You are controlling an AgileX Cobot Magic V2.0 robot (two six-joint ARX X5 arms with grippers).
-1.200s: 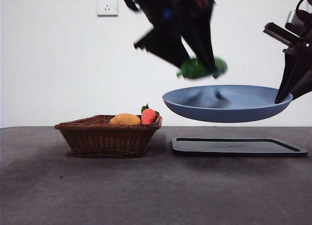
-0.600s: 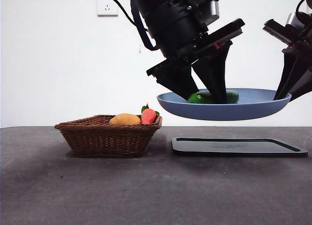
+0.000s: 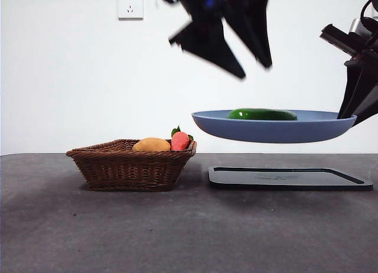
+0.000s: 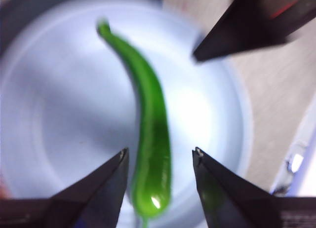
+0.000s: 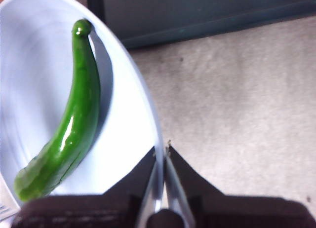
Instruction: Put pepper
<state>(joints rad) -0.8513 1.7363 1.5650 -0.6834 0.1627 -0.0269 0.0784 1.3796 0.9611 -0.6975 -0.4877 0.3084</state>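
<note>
The long glossy green pepper (image 3: 262,114) lies loose in the blue plate (image 3: 274,131), which hangs in the air above the black tray. My right gripper (image 5: 161,151) is shut on the plate's rim (image 5: 157,139) and holds it up; in the front view it grips at the plate's right edge (image 3: 353,110). The pepper (image 5: 69,124) lies along the plate's inside. My left gripper (image 4: 159,156) is open and empty, above the pepper (image 4: 148,124) and plate (image 4: 54,119). In the front view the left gripper (image 3: 254,66) is blurred, well above the plate.
A black flat tray (image 3: 289,177) lies on the dark table under the plate. A wicker basket (image 3: 131,163) at the left holds a yellow-orange fruit (image 3: 151,145) and a small red fruit with green leaves (image 3: 179,140). A wall socket (image 3: 130,5) is behind.
My left gripper lowered the pepper into the plate, let it go and has risen clear. The pepper now lies flat in the plate. The right gripper still holds the plate.
</note>
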